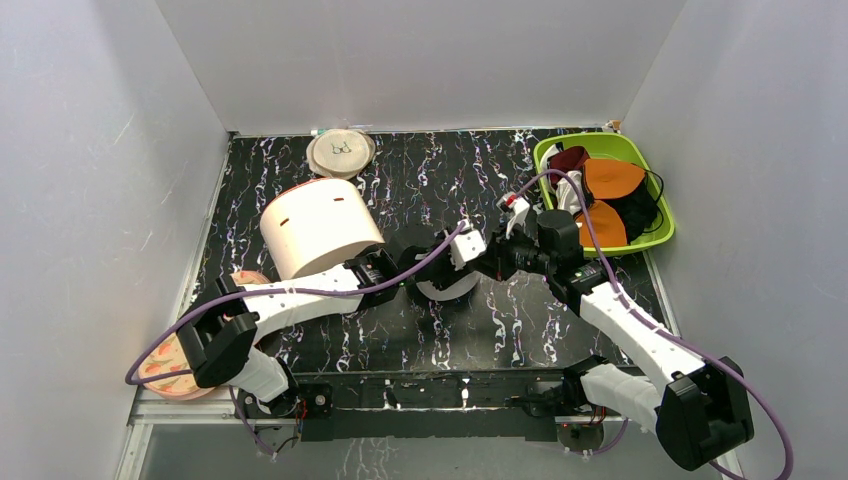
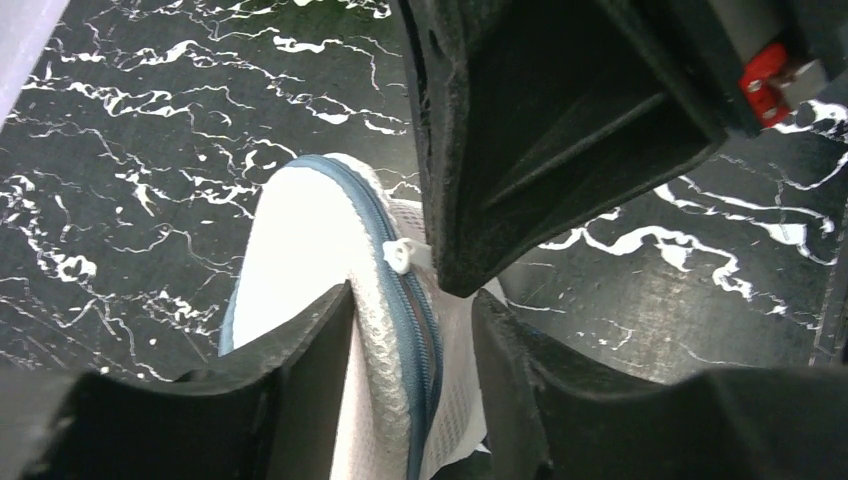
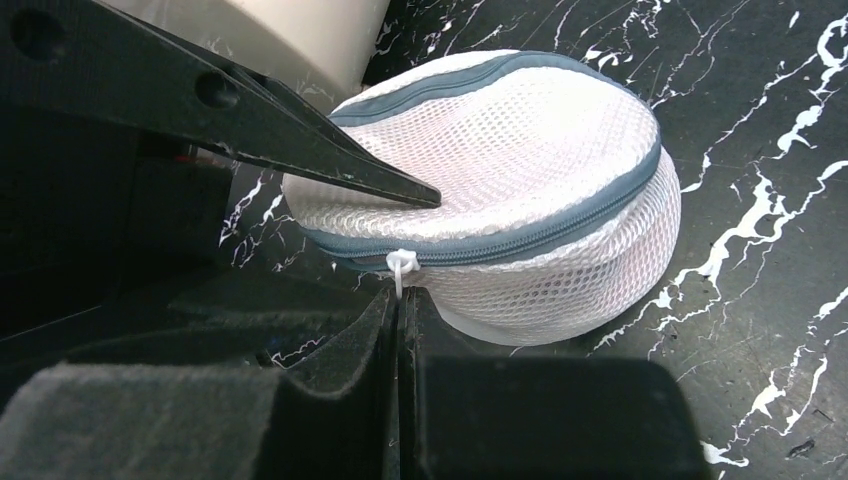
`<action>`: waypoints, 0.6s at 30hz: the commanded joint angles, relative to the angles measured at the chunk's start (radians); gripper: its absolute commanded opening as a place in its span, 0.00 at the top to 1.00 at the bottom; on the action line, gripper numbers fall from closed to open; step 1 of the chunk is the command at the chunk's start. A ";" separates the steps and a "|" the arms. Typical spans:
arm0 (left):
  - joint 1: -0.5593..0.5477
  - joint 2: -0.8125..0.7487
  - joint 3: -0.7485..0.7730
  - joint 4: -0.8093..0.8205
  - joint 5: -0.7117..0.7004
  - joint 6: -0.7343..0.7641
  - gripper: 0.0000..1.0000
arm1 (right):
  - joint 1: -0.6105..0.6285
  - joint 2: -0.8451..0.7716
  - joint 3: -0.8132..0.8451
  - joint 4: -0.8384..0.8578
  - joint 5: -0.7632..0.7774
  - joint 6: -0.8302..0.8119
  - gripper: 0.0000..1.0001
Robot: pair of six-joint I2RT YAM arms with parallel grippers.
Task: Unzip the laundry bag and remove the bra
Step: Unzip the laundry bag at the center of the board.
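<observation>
**Black marbled surface (image 1: pixel 480 335): two grippers meet at a mesh laundry bag (image 3: pixel 520 150)**

White walls box in the surface on three sides. Close to its middle, a little toward the near edge, the small round bag is held up above it, dome side up. Its grey zip (image 3: pixel 560 225) looks closed wherever the rim shows. The right gripper (image 3: pixel 400 300) is clenched and appears to pinch the white zip pull (image 3: pixel 401 263), which sits on the side of the bag facing it. The left gripper (image 2: pixel 412 295) reaches in from the left edge with its jaws gripping the bag just beside the pull, pressing into the mesh. From the pull the zip curves away around the rim, so the coming drag probably has to follow that curve rather than run straight out. The right arm is the one placed to do it. The bra to be removed is not in view. It is presumably inside the bag.
</observation>
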 commanded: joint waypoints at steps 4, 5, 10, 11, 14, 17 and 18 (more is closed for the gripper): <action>-0.001 -0.018 0.039 -0.005 -0.079 0.001 0.68 | 0.012 -0.034 0.009 0.076 -0.018 -0.004 1.00; -0.001 -0.021 0.036 -0.002 -0.090 0.002 0.70 | 0.012 -0.034 0.008 0.075 -0.018 -0.004 1.00; -0.001 -0.014 0.039 -0.005 -0.097 0.004 0.82 | 0.013 -0.037 0.008 0.072 -0.003 -0.005 1.00; -0.002 -0.014 0.040 -0.005 -0.095 0.004 0.84 | 0.013 -0.036 0.008 0.069 0.004 -0.004 1.00; -0.002 -0.019 0.038 -0.003 -0.092 0.006 0.91 | 0.013 -0.037 0.007 0.065 0.032 0.001 1.00; -0.002 -0.022 0.037 -0.002 -0.088 0.007 0.96 | 0.013 -0.043 -0.003 0.076 0.067 0.027 1.00; -0.003 -0.023 0.037 -0.002 -0.087 0.008 0.98 | 0.013 -0.043 -0.007 0.078 0.093 0.039 1.00</action>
